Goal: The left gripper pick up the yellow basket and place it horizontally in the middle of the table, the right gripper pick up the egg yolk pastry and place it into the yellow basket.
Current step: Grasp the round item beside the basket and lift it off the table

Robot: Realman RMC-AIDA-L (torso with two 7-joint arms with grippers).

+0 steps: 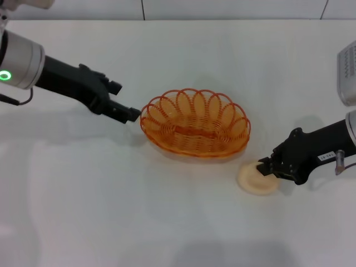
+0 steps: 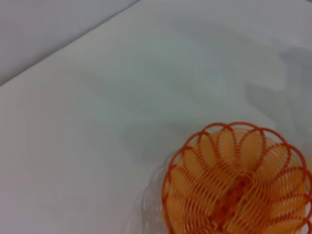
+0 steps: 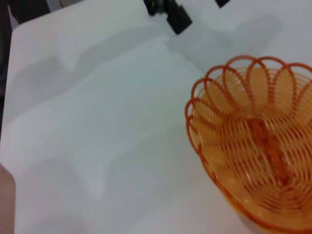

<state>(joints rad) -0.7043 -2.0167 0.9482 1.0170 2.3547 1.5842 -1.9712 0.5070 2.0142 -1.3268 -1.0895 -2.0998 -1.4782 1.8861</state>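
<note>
The yellow basket (image 1: 194,125) stands upright and lengthwise across the middle of the table, and it is empty. It also shows in the left wrist view (image 2: 239,180) and the right wrist view (image 3: 258,146). My left gripper (image 1: 132,113) is just off the basket's left rim, with nothing in it. In the right wrist view its two black fingertips (image 3: 175,17) stand apart, clear of the basket. The egg yolk pastry (image 1: 255,181) lies on the table in front of the basket's right end. My right gripper (image 1: 268,167) is low over the pastry's right edge, nearly shut.
A grey perforated part of my right arm shows at the right edge of the head view. The white table (image 1: 167,211) runs wide to the front and left. The back wall line runs along the table's far edge.
</note>
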